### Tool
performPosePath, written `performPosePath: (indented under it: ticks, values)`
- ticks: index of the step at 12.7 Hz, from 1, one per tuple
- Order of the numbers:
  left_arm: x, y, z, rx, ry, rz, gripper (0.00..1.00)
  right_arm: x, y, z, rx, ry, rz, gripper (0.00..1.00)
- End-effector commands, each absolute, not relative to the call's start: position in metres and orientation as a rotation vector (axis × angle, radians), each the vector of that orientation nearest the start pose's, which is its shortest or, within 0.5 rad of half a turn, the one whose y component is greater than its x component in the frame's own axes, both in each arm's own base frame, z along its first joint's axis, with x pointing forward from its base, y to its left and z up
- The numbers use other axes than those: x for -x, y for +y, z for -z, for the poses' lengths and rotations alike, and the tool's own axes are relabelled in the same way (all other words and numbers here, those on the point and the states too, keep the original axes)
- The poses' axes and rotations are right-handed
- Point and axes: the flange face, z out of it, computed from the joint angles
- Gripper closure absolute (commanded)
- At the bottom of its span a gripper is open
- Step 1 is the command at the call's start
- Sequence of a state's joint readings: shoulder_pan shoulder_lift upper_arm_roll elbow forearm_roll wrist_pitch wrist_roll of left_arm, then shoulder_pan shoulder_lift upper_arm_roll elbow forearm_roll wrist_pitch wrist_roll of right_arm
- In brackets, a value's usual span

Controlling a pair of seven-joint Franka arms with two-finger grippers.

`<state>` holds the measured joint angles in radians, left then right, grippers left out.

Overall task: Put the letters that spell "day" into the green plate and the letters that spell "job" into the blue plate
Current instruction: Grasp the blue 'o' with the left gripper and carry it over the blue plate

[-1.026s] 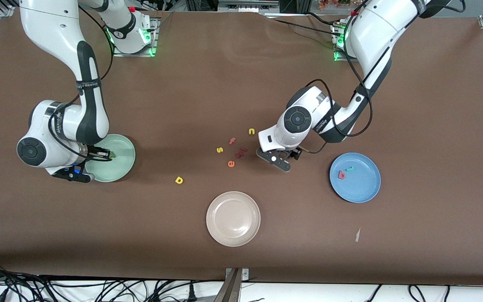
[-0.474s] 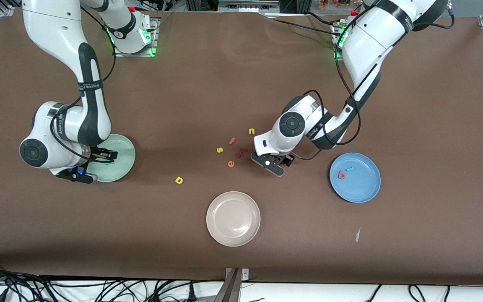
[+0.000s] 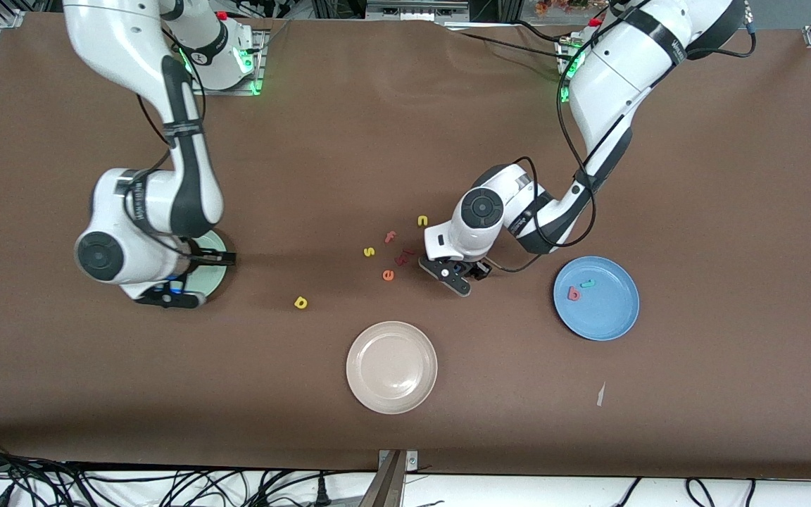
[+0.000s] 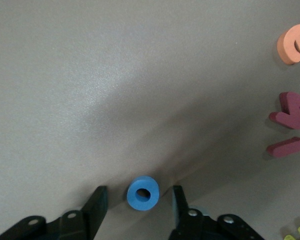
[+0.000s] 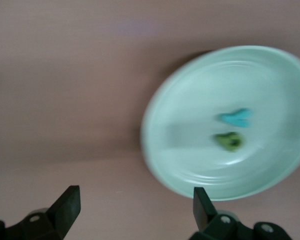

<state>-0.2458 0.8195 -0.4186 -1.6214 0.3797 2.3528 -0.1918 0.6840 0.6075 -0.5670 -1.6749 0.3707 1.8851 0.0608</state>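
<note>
A blue "o" [image 4: 143, 192] lies flat on the table between the fingers of my left gripper [image 4: 138, 205], with a gap on each side; the gripper is open. In the front view that gripper [image 3: 463, 271] is low beside the letter cluster and hides the "o". The green plate [image 5: 270, 75] holds the teal "y" [image 5: 236, 117] and the dark green "a" [image 5: 229, 141]. My right gripper [image 5: 135, 202] is open and empty over bare table at the plate's edge [image 3: 212, 278]. The yellow "d" [image 3: 300, 303] lies alone on the table. The blue plate [image 3: 610, 317] holds the coral "b" [image 3: 573, 293] and the teal "j" [image 3: 588, 283].
A beige plate [image 3: 391, 366] sits nearest the front camera. Next to the left gripper lie an orange "e" [image 3: 388, 275], dark red pieces [image 3: 403, 255], a reddish "f" [image 3: 390, 236], a yellow "s" [image 3: 369, 251] and a yellow "n" [image 3: 422, 220].
My right gripper opened, left the dark green "a" in the green plate and shifted off the plate toward the table's middle. My left gripper moved to the "o" and its fingers narrowed around it.
</note>
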Motion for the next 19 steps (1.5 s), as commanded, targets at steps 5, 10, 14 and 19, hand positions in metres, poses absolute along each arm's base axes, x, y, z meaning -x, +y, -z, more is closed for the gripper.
performPosePath:
  ticks: [5, 10, 14, 19]
  values:
    - [-0.578, -0.383, -0.194, 2.992, 0.961, 0.01, 0.91, -0.633, 0.235, -0.261, 3.028, 0.217, -0.31, 0.0]
    - [-0.604, -0.313, -0.263, 2.901, 1.073, -0.181, 0.91, -0.642, 0.259, -0.248, 3.044, 0.129, -0.234, 0.0]
    - [-0.636, -0.216, -0.276, 2.752, 1.41, -0.289, 0.9, -0.644, 0.279, -0.223, 3.122, 0.068, -0.152, 0.0]
    - [-0.659, -0.13, -0.263, 2.607, 1.696, -0.316, 0.89, -0.65, 0.279, -0.216, 3.17, 0.091, -0.093, 0.0]
